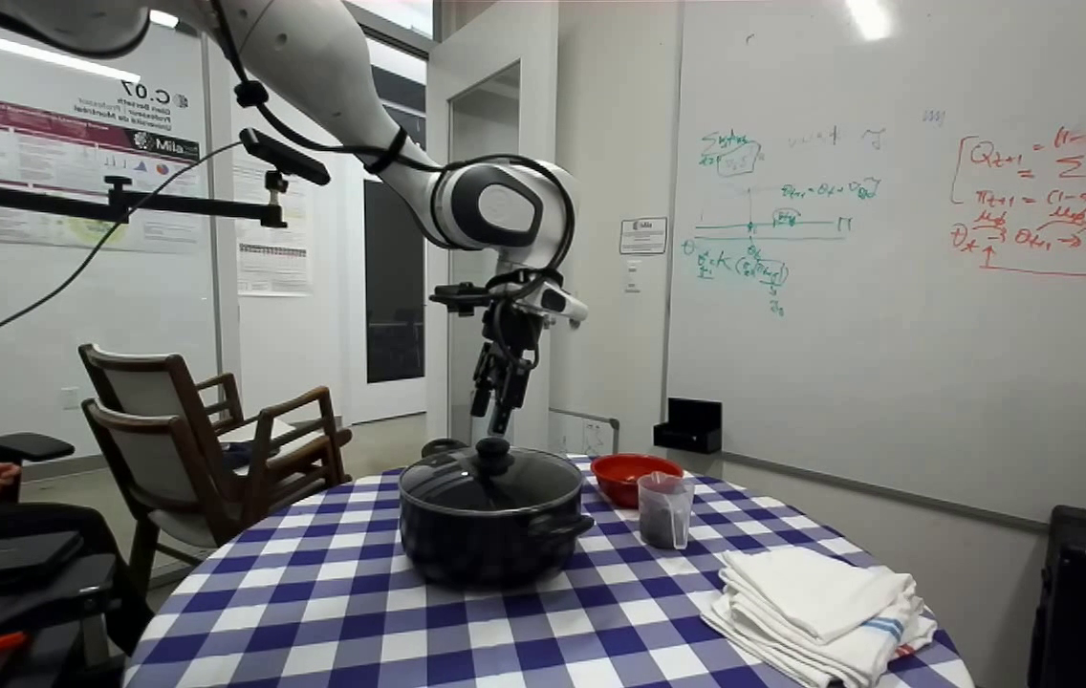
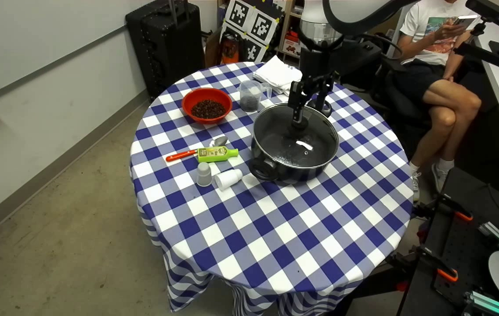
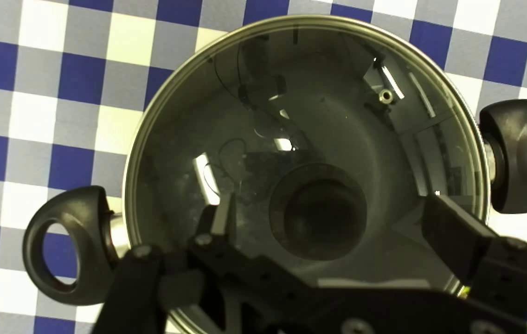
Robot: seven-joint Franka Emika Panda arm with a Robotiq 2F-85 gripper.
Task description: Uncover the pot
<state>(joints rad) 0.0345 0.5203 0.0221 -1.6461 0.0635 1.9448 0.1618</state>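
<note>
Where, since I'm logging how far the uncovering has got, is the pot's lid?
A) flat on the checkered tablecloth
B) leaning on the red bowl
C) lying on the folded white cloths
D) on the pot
D: both exterior views show the glass lid resting on top of the black pot, and in the wrist view the gripper is open, with space on either side of the knob.

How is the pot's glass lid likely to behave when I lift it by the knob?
The glass lid is probably rigid and breakable, given its see-through, shiny surface. Its single round knob may let it swivel or tilt. Being smooth and domed, it could prove slippery if gripped elsewhere.
</note>
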